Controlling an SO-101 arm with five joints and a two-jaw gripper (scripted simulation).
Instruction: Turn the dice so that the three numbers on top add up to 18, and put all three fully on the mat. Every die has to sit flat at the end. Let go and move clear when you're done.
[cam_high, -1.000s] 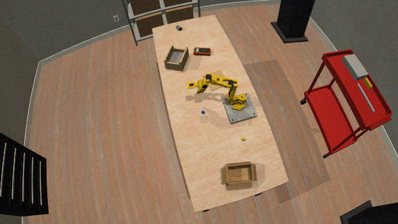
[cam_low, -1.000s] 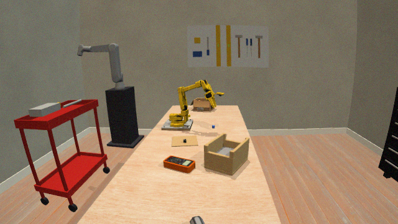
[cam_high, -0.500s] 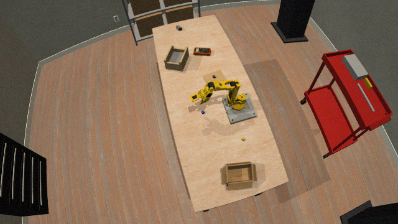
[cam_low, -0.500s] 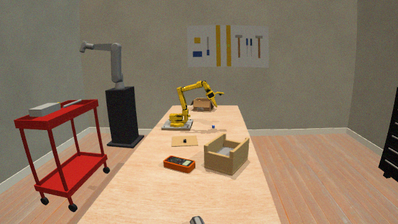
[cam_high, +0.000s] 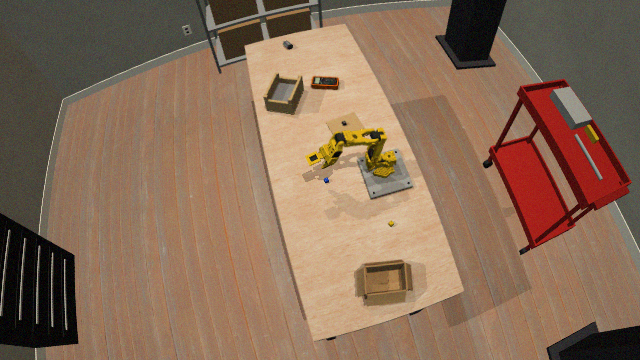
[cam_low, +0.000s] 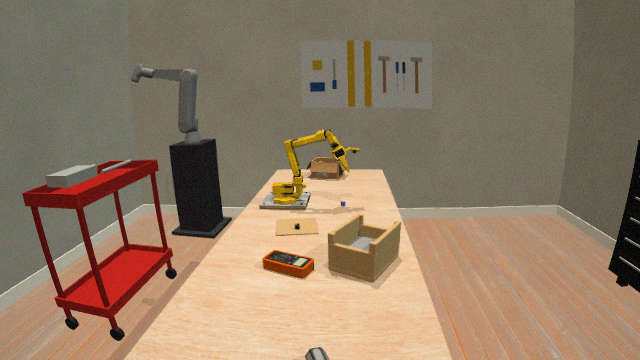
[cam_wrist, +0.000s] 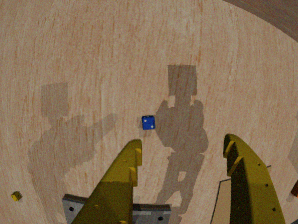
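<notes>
Ideally, the end effector (cam_high: 316, 162) (cam_low: 354, 160) (cam_wrist: 182, 141), standing open and empty, is centring over the blue die (cam_high: 326, 180) (cam_low: 343, 203) (cam_wrist: 148, 122), wrist-view ten o'clock, before descending.

We see the black die (cam_high: 344, 123) (cam_low: 297, 226) on the tan mat (cam_high: 354, 119) (cam_low: 285, 230), upper centre of the top view. The blue die (cam_high: 326, 180) (cam_low: 343, 203) (cam_wrist: 148, 122) sits off it, at the wrist view's centre; the yellow die (cam_high: 391, 223) (cam_wrist: 16, 196) lies at that view's lower left, also off the mat.
</notes>
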